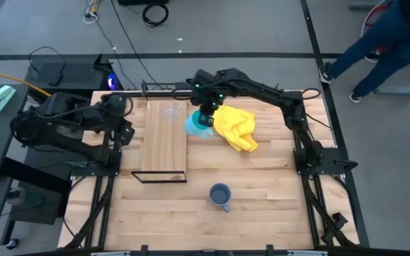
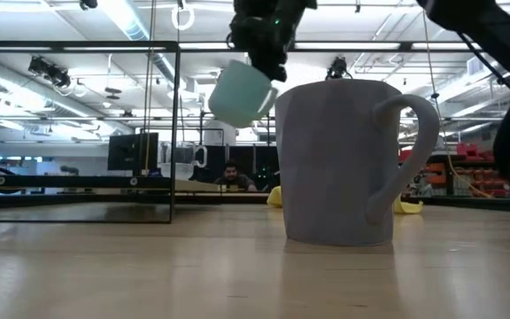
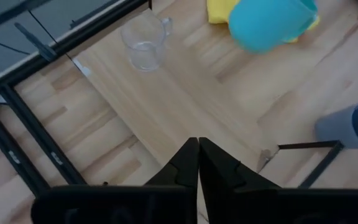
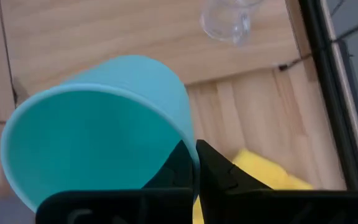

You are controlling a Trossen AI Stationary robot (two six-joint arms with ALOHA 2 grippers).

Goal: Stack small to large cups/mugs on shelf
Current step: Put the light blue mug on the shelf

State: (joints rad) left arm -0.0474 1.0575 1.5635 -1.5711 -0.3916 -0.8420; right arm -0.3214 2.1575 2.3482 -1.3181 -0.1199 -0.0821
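1. The cyan mug is hanging tilted above the shelf's edge, beside the yellow cloth.
2. The right gripper is pinching its rim, handle hidden.
3. The glass cup is sitting on the shelf.
4. The dark mug is standing well apart.
5. The left gripper is waiting, fingers together.

You're seeing two matte black jointed arms, green lights glowing on the right wrist, with tapered black fingers.
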